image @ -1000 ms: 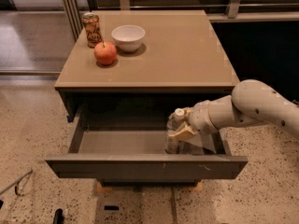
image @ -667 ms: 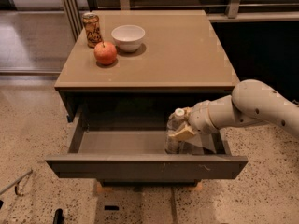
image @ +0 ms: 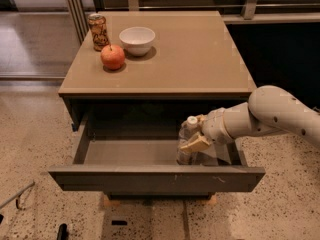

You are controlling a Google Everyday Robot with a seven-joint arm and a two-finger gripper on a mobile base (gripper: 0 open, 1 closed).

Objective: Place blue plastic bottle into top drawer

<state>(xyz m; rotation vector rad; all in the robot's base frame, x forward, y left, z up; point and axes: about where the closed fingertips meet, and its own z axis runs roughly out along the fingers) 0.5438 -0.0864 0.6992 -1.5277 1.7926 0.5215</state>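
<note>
Now the blue plastic bottle point(image: 184, 153) should be seated flat on the floor of the open top drawer point(image: 155, 178) before the grip is released, so that it is not toppled. It is being released near the drawer's right end by the opening gripper point(image: 194, 135). Its long axis is kept vertical, cap upward.

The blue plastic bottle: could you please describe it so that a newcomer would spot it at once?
Find the tan-topped cabinet and the open drawer below it. At the drawer's right end stands the bottle, upright, with the gripper opening around it. It is clear with a white cap and alone in the drawer; the can, apple and bowl sit on top.
</note>
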